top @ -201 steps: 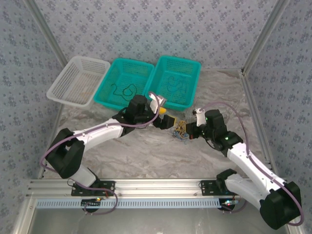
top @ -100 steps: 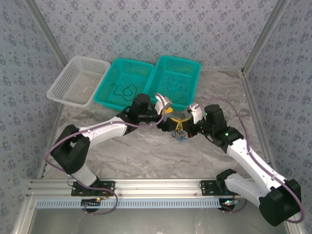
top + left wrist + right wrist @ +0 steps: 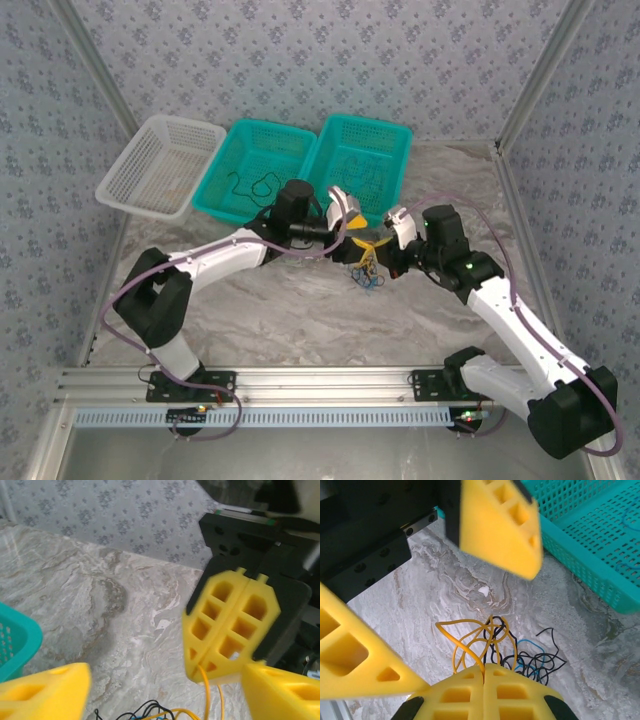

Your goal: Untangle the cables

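The cables point(image 3: 365, 272) form a small knot of black, orange-yellow and blue wire on the marble table. My right gripper point(image 3: 484, 672) is shut on an orange-yellow strand, whose loops point(image 3: 480, 637) arch up from the black and blue tangle point(image 3: 532, 660). In the top view the right gripper point(image 3: 382, 252) sits just right of the knot. My left gripper point(image 3: 352, 240) is open, directly facing the right one. Its fingers point(image 3: 47, 690) stand on either side of the right gripper's shut pads point(image 3: 232, 625), with the orange-yellow strand point(image 3: 206, 692) hanging between them.
Three baskets line the back: a white one point(image 3: 160, 165), a teal one point(image 3: 255, 165) holding a black cable point(image 3: 250, 185), and a teal one point(image 3: 365, 160) holding a blue cable. The right basket's wall point(image 3: 590, 545) is close behind the grippers. Patterned walls enclose the table.
The left arm has reached further right until its gripper meets the right one, and its jaws have narrowed somewhat. The right gripper shifted slightly back and left, still holding the strand.
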